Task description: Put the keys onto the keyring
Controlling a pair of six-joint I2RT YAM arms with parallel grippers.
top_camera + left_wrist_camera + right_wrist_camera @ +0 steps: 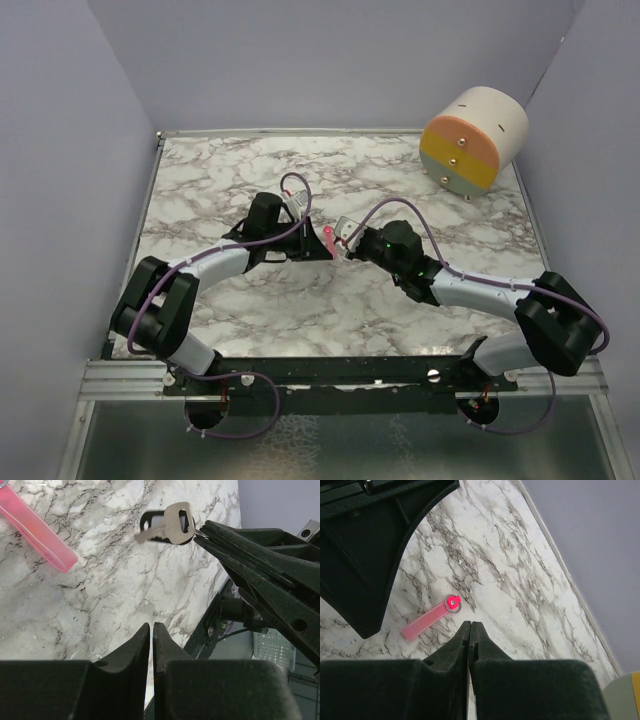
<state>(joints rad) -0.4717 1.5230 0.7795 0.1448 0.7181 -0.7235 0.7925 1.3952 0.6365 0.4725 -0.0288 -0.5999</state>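
Note:
The small key, silvery with dark parts, hangs above the marble table. My right gripper is shut on its head end and reaches in from the right. The key is hidden beyond that gripper's own tips in the right wrist view. The keyring, a pink strip with a thin metal ring at one end, lies flat on the table just ahead of those tips. My left gripper faces the key from a short way off. Its jaws are parted by a narrow slit and hold nothing. Both grippers meet over the keyring mid-table.
A round cylinder block with cream, orange and green bands stands at the back right corner. Purple walls close in the table on three sides. The left arm's dark body fills the upper left of the right wrist view.

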